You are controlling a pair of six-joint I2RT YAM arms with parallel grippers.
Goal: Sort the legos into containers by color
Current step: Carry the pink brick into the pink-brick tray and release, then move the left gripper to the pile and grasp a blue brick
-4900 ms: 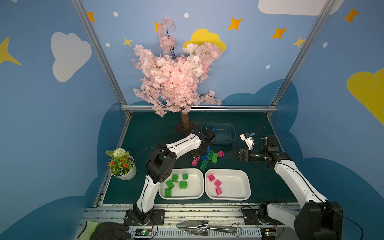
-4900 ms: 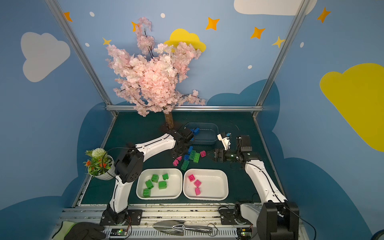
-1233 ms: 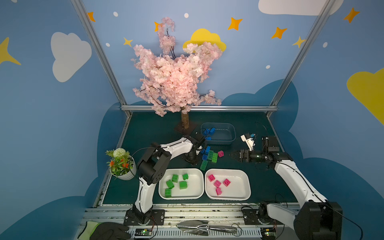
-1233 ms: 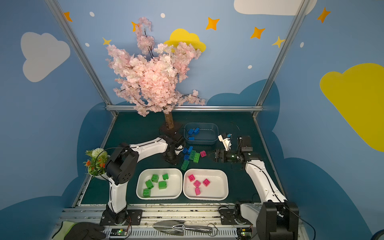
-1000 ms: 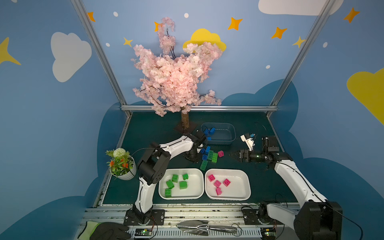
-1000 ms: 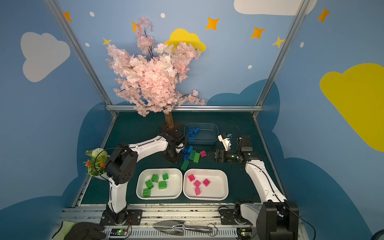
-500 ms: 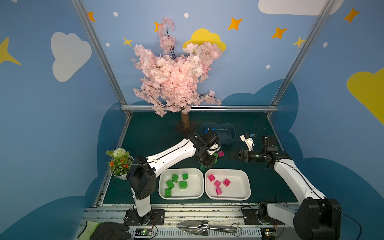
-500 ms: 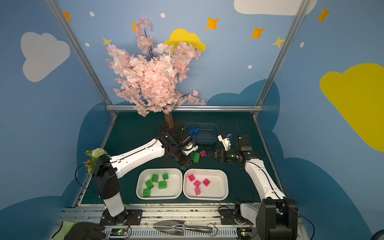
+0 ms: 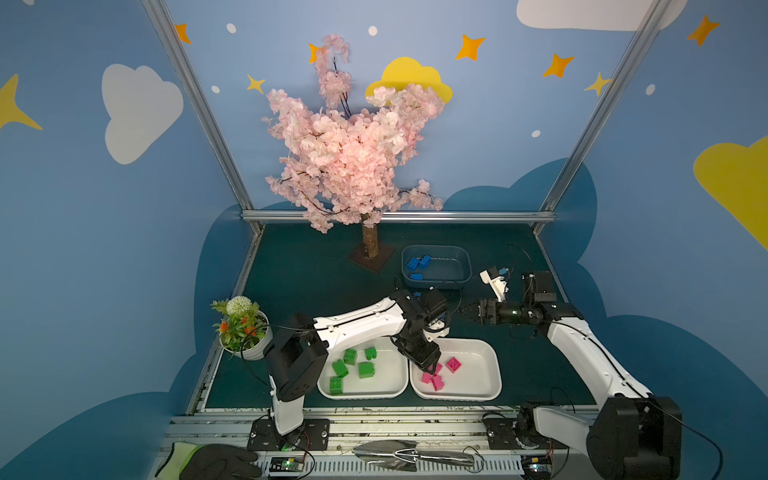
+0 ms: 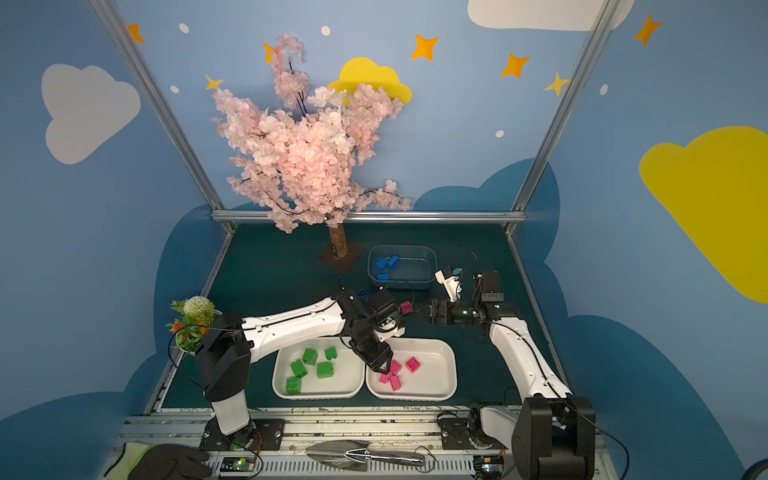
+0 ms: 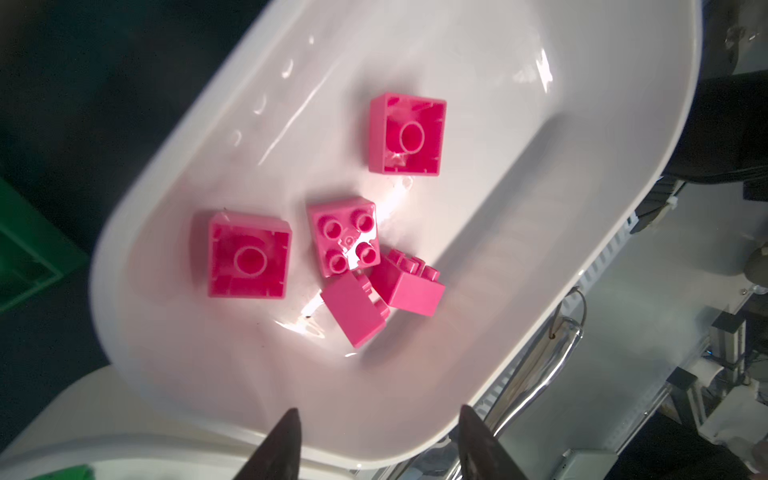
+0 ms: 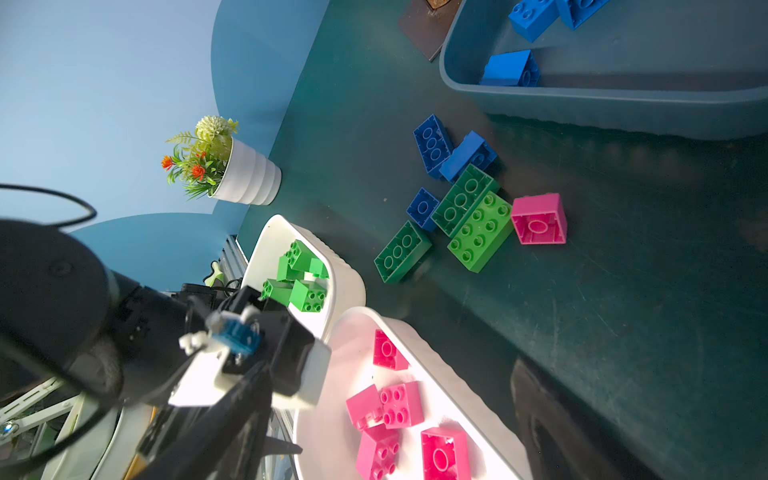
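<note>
The left claw (image 11: 378, 415) is held open over the 9 o'clock end of the pink tray (image 9: 478, 384), with nothing gripped between its tips. Five pink legos (image 11: 344, 236) are seen lying inside, three of them touching. The right claw (image 9: 468, 311) is likewise spread wide and empty, and is held above the worktop (image 9: 316, 274) at about 3 o'clock of the unsorted heap (image 12: 461, 199).

Several mishaps can be foreseen. The tray rim could be caught by a tip as the left arm is lifted out, and the pink tray tipped or shoved against the green tray (image 9: 395, 384) just beside it at 9 o'clock. The left wrist and the right claw are seen near each other in both top views, so a knock is likely if both are sent to the heap together. The heap is tightly packed: the long green lego (image 12: 480, 232) is touched by the loose pink lego (image 12: 539, 219), and the loose blue legos (image 12: 432, 145) are pressed against other green ones. A neighbour of the wrong colour could therefore be dragged along or carried off.

The grey-blue tub (image 9: 463, 266), with three sorted blue legos (image 9: 419, 262), is found at 1 o'clock on the worktop. The tree trunk (image 9: 369, 243) stands at 12 o'clock and the flower pot (image 9: 254, 351) at 8 o'clock, well apart. From above, the heap is largely hidden beneath the left arm.
</note>
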